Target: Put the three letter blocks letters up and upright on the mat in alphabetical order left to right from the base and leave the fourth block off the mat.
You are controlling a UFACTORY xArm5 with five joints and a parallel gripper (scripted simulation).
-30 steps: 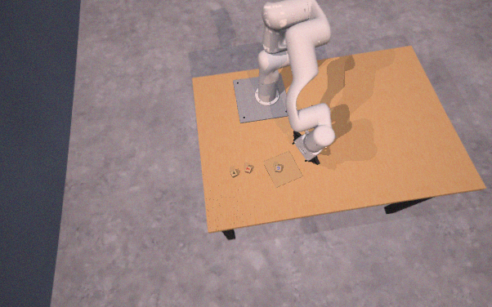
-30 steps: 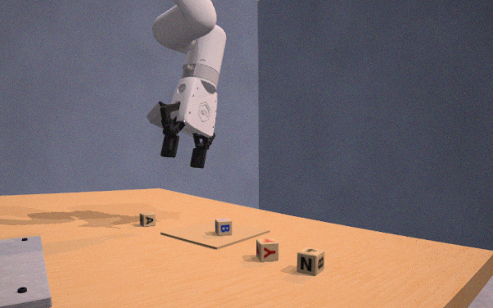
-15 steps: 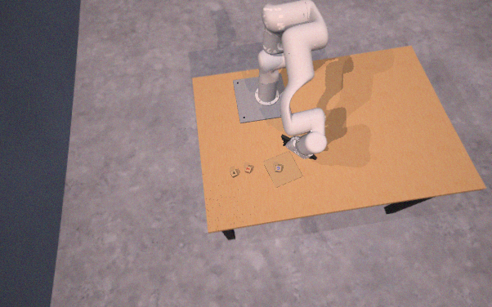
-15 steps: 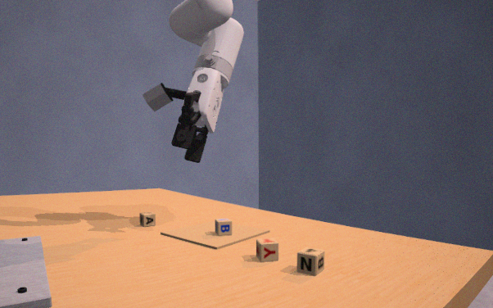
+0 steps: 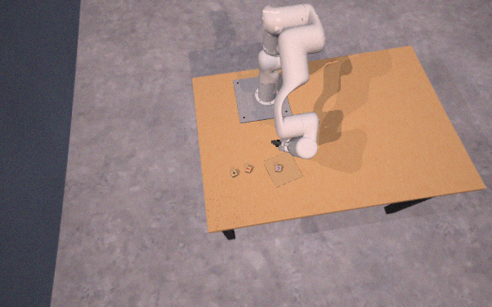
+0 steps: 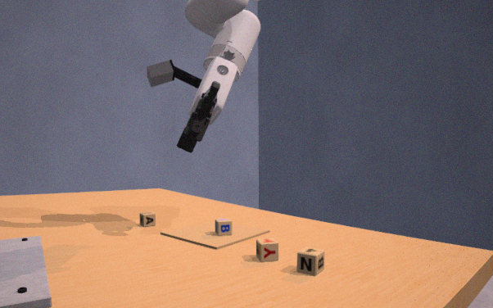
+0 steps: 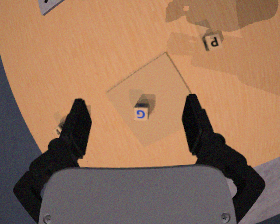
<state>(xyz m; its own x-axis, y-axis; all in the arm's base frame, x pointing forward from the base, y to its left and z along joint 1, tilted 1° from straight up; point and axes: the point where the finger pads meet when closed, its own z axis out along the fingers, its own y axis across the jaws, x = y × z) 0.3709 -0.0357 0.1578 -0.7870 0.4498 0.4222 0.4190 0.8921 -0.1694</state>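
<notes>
A thin tan mat (image 6: 214,235) lies flat on the table; it also shows in the overhead view (image 5: 283,171) and the wrist view (image 7: 151,96). One block (image 6: 223,227) (image 7: 143,111) sits on it, with a blue B on its side and a blue letter on top. A block with a red Y on its side (image 6: 267,250) and one with a black N on its side (image 6: 310,261) lie off the mat, close together. A fourth block, with A on its side (image 6: 147,219), lies off the mat on the other side (image 7: 213,40). My gripper (image 6: 187,143) is open and empty, tilted, high above the mat.
The grey base plate (image 6: 7,270) is at the near left in the side view. The table's edge runs close beyond the N block. In the overhead view my arm hides the fourth block.
</notes>
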